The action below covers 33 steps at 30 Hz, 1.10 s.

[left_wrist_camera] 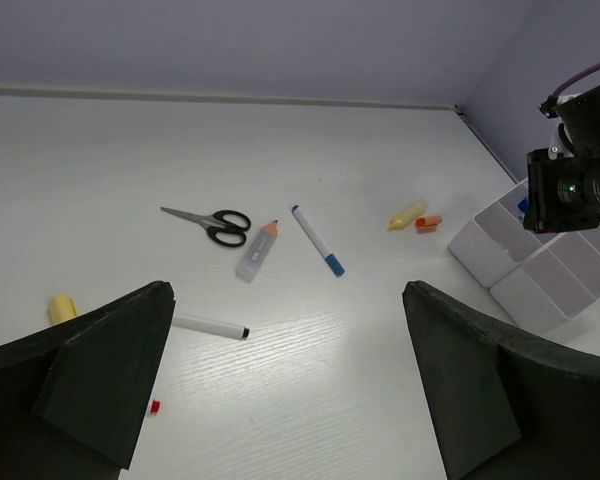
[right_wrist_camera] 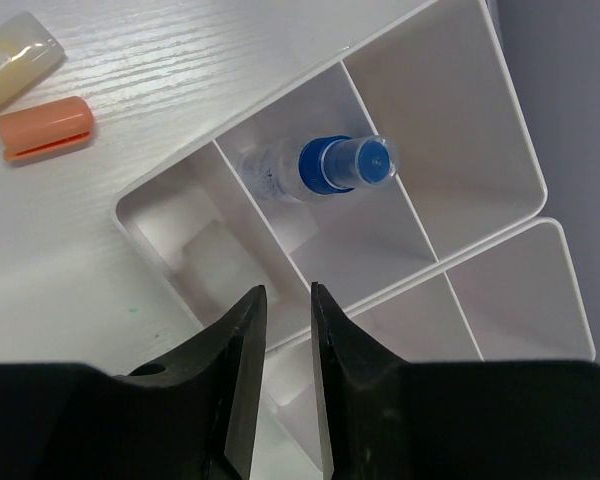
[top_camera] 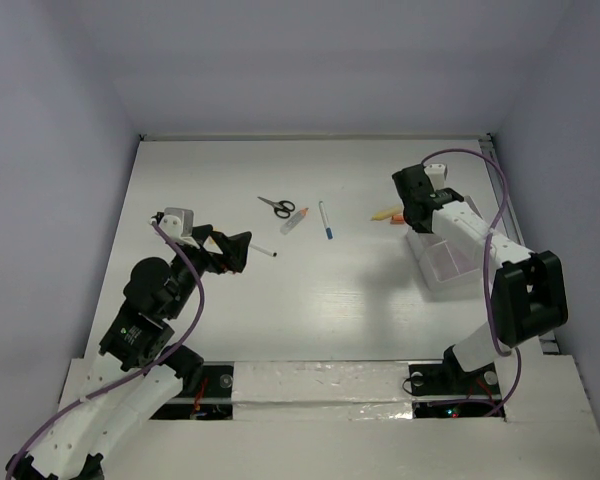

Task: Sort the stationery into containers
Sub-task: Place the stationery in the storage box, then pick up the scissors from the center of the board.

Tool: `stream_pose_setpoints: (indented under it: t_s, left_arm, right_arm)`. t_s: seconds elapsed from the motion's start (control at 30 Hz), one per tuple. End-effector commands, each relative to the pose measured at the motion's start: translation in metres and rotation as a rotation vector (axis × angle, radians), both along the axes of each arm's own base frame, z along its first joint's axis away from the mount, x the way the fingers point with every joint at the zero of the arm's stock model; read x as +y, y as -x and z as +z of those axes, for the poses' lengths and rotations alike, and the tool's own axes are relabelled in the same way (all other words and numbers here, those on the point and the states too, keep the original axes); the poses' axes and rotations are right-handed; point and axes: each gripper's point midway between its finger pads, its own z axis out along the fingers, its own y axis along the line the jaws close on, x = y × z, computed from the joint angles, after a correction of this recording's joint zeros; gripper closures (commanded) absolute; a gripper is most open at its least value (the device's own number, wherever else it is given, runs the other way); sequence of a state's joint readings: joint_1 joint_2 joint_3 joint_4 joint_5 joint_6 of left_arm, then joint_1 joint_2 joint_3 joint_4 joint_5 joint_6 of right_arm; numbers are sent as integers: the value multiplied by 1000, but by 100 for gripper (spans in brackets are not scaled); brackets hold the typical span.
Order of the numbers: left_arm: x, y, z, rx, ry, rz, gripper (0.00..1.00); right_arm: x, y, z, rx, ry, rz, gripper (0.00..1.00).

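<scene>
Sorting looks barely underway: one blue-capped tube [right_wrist_camera: 325, 165] lies in a middle compartment of the containers [right_wrist_camera: 450, 100], upper centre of the right wrist view. The right pincer [right_wrist_camera: 288, 300] is slightly parted and empty. The scissors [left_wrist_camera: 212, 222], orange-capped tube [left_wrist_camera: 258, 250], blue-tipped pen [left_wrist_camera: 317, 240], black-tipped pen [left_wrist_camera: 210, 326], yellow piece [left_wrist_camera: 407, 214] and orange piece [left_wrist_camera: 429, 221] lie loose on the bench [left_wrist_camera: 100, 130]. The left pincer [left_wrist_camera: 288, 295] gapes wide, empty.
</scene>
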<state>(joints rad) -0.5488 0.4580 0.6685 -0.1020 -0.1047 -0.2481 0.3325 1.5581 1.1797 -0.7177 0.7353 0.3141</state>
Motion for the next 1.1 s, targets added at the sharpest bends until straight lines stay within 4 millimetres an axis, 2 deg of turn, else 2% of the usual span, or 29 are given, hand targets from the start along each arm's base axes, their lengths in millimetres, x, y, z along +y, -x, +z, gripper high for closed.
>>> stream_pose_setpoints:
  t_s: [0.0,0.17,0.23,0.33,0.37,0.43,0.47,0.5,0.57,0.6,0.63,0.67,0.7,0.73,0.77,0.83,0.87,0.9,0.93,0.97,1.0,1.03,1.07]
  left_arm:
    - [-4,1,22,-53,36,-18,2]
    - [-4,0,21,-49,34,-18,2]
    - [-4,0,22,-50,35,-18,2]
    - [-4,0,22,-51,37,-19,2]
    - [-5,0,22,-49,36,-19,2]
    - [-2,-1,22,-50,36,-7,2]
    - [-2,-1,22,-50,36,-7,2]
    - [-2,-1,22,-49,37,-9,2]
    - [-2,-2,21,-48,36,-7,2]
    - [0,-3,21,-47,34,2,2]
    - [-1,-3,21,-47,35,1,2]
    - [-1,-3,20,-45,32,-1,2]
    - [-1,-3,20,-46,33,-1,2]
    - [-1,-4,19,-42,31,-1,2]
    - [-2,-5,18,-39,29,-1,2]
    - [-2,-5,17,-37,28,-1,2]
    - [-2,-5,17,-35,27,-1,2]
    - [-2,-5,17,-35,28,-1,2]
    - [-2,-5,17,-35,28,-1,2]
    - [-2,-6,16,-33,25,-1,1]
    - [-3,-6,17,-33,25,-2,1]
    - [-3,-6,17,-33,25,-5,1]
    - [-4,-6,16,-31,24,-7,1]
  right_arm:
    - [-1,-9,6,-52,-14,-9,68]
    - [1,-11,12,-69,-25,-5,67]
    - [3,-14,20,-94,-41,0,67]
    - [30,-34,42,-189,-172,115,67]
    - [54,-39,43,-192,-260,211,67]
    - [94,-54,61,-279,-389,347,67]
    - [125,-55,63,-277,-508,469,69]
    - [145,-66,76,-348,-580,542,70]
    - [195,-65,74,-315,-736,695,70]
    - [209,-71,78,-331,-759,725,70]
    - [230,-75,90,-347,-774,769,70]
    - [244,-84,70,-301,-774,773,70]
    - [255,-88,66,-283,-772,785,70]
    - [269,-100,83,-316,-775,810,70]
    - [288,-105,57,-261,-772,822,70]
    - [306,-115,47,-230,-773,836,70]
    - [319,-126,60,-258,-777,856,70]
    - [331,-130,34,-204,-765,858,69]
    - [334,-136,28,-194,-758,856,69]
    - [346,-145,40,-224,-746,880,69]
    - [352,-143,29,-188,-731,882,69]
    - [353,-149,4,-144,-713,869,69]
    - [363,-154,13,-162,-704,890,69]
